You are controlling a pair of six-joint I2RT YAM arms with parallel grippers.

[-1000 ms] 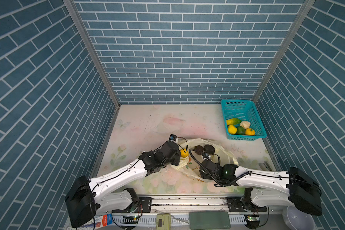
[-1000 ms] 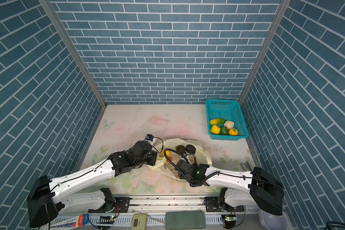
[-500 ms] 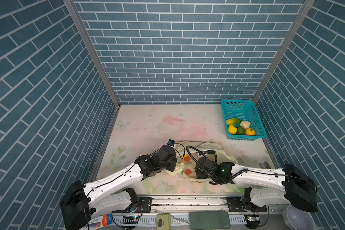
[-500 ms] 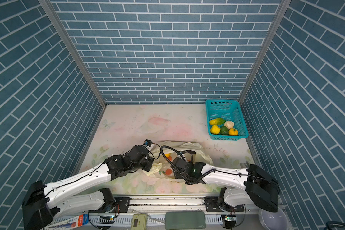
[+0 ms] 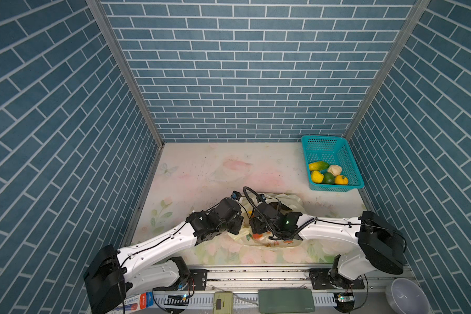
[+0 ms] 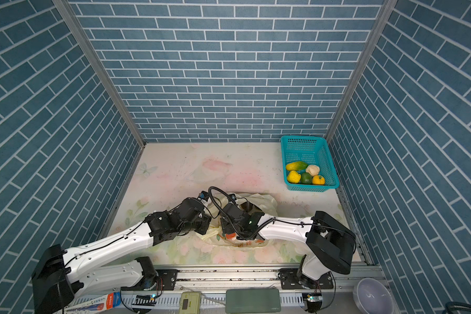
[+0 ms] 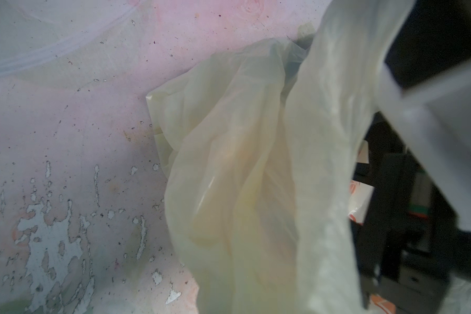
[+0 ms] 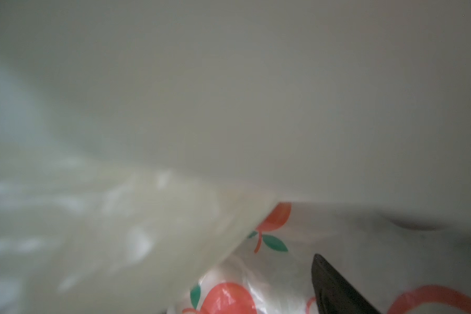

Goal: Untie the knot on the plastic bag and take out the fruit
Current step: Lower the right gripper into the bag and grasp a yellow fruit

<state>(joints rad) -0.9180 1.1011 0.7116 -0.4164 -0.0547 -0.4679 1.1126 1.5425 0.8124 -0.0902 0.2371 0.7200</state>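
The plastic bag (image 5: pixel 291 199) (image 6: pixel 265 200) lies crumpled near the front middle, pale yellow with red-orange prints. My left gripper (image 5: pixel 237 227) (image 6: pixel 206 227) is at its left edge, shut on a fold of it; that fold (image 7: pixel 242 163) fills the left wrist view and hides the fingers. My right gripper (image 5: pixel 255 227) (image 6: pixel 225 229) is pushed into the bag (image 8: pixel 283 271) beside it, open; one dark finger (image 8: pixel 337 288) shows, the other is behind plastic. The knot is hidden. Fruit in the basket: a long yellow-green one (image 5: pixel 318 165), a cream-white one (image 5: pixel 335 170), a lemon (image 5: pixel 317 176), a green one (image 5: pixel 329 178), an orange-yellow one. A bit of yellow fruit shows in the bag.
The teal basket (image 5: pixel 328 141) (image 6: pixel 302 140) stands at the back right against the brick wall. Brick walls close in three sides. Off the front edge are a white bowl (image 5: pixel 407 297) and a dark flat device (image 5: pixel 286 300). Both arms cross the front of the floral mat.
Both grippers have drawn closer together. The bag's mouth, which showed two dark fruits and a yellow one, has collapsed under the right gripper.
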